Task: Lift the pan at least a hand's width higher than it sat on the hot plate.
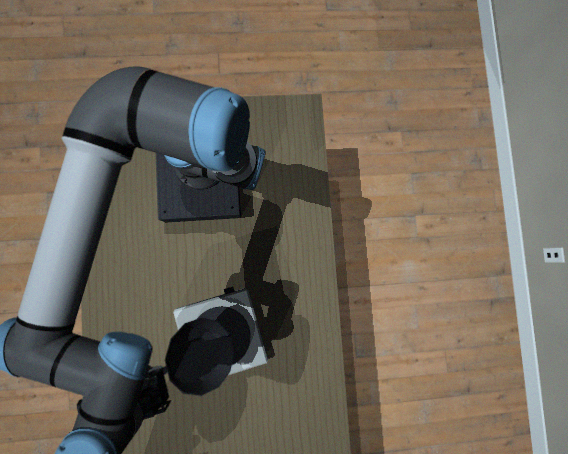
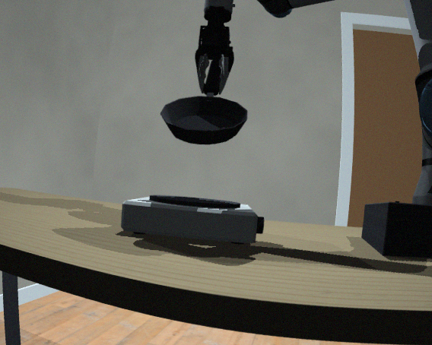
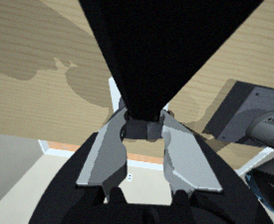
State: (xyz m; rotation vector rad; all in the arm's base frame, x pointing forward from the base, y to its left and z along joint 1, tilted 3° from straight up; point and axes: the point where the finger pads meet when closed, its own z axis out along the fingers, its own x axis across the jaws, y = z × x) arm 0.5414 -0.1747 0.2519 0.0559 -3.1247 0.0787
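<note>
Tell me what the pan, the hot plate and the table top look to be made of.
Pan: matte black, faceted walls, no shine; probably cast iron or coated metal, hard to say. Hot plate: grey casing with pale corners, likely painted metal or plastic, under a flat black disc. Table top: light wood, with lengthwise grain lines and a dark edge band.
</note>
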